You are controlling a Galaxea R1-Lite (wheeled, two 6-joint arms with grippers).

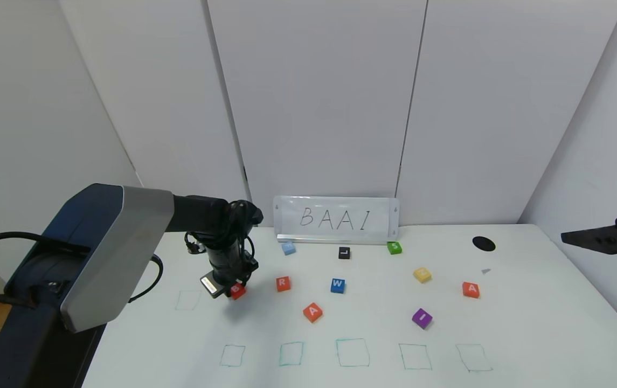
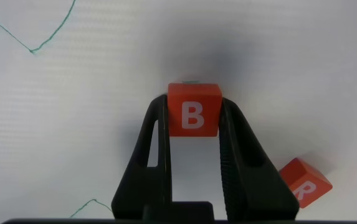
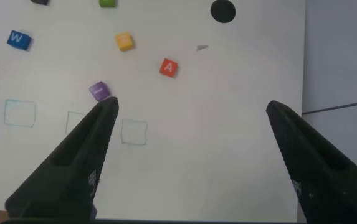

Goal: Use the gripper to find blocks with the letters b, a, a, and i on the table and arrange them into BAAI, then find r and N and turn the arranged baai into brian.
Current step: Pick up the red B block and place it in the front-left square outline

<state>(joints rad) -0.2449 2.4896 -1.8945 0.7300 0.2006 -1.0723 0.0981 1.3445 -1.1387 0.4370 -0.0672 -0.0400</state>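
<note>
My left gripper point(image 1: 235, 290) is shut on the orange-red B block point(image 2: 193, 111), also seen in the head view point(image 1: 237, 291), at the left of the white table point(image 1: 529, 334). I cannot tell whether the block is touching the tabletop. The R block point(image 1: 283, 283) lies just to the right of it and shows in the left wrist view point(image 2: 304, 183). One A block point(image 1: 312, 311) lies mid-table, the other A block point(image 1: 470, 289) at the right. The purple I block point(image 1: 422, 318) lies front right. My right gripper point(image 1: 588, 238) hangs open and empty off the table's right edge point(image 3: 190, 112).
A BAAI sign point(image 1: 336, 218) stands at the back. Near it lie a light blue block point(image 1: 288, 248), black L point(image 1: 344, 253), green S point(image 1: 394, 248), blue W point(image 1: 338, 285) and a yellow block point(image 1: 422, 274). Several green-outlined squares point(image 1: 352, 352) line the front. A black grommet point(image 1: 483, 243) is at the back right.
</note>
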